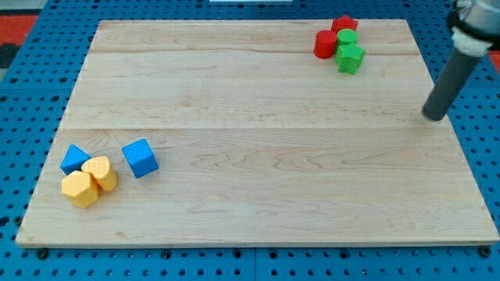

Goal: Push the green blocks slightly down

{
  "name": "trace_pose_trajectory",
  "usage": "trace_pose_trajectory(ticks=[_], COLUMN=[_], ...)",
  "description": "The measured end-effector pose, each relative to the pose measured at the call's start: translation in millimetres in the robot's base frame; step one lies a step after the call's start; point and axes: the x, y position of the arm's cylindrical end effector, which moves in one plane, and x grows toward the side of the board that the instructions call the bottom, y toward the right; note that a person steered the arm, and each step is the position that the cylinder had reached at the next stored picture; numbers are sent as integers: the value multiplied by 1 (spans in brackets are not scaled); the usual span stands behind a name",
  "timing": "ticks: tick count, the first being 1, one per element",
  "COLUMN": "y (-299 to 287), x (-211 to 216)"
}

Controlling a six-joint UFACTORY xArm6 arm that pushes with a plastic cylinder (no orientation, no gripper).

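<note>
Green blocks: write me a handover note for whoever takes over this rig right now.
My tip is moving low over the board near the view's right edge, below and right of the green blocks, touching nothing.
The green round block and green star block sit at the view's top right, tight against the red cylinder and red star block.
Done: no push evident.
Left: bring my tip above the greens and push them slightly down.

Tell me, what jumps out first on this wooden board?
A tight red and green bunch near the view's top right: a red cylinder, red star, green cylinder and green star. My tip is in motion further right, below them. Blue and yellow blocks sit bottom left.
</note>
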Motion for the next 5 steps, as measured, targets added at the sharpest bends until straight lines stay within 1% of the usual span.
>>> trace_pose_trajectory(ticks=[1, 2, 4, 5], y=[21, 12, -117, -158], x=[-86, -131, -167, -154])
